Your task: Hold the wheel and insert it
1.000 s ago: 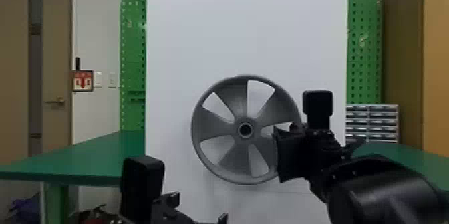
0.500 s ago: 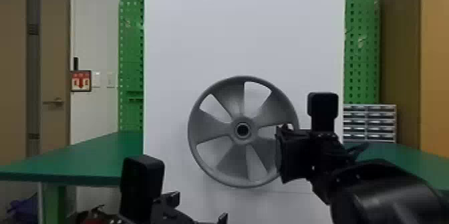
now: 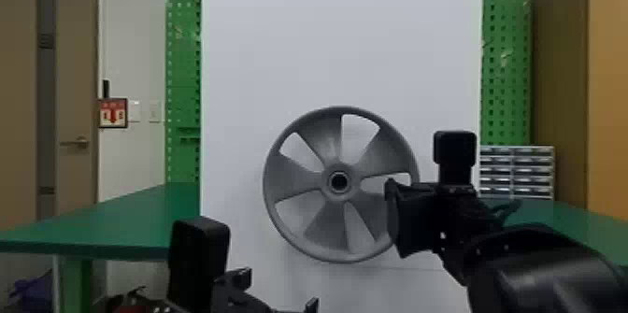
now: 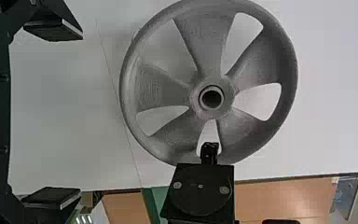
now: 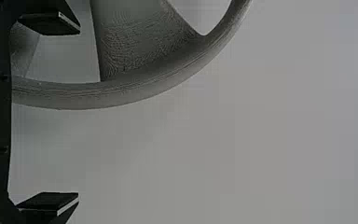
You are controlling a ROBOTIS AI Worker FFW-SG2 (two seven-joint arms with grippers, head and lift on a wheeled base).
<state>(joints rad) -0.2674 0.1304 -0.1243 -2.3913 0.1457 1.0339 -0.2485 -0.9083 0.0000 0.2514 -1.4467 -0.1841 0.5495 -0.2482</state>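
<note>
Right wrist view: your right gripper gapes — take the wheel by the rim between its fingers; likely stiff, light.

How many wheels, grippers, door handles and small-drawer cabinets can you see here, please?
Wheel: 1
Left gripper and right gripper: 2
Door handle: 1
Small-drawer cabinet: 1
Total: 5
</note>
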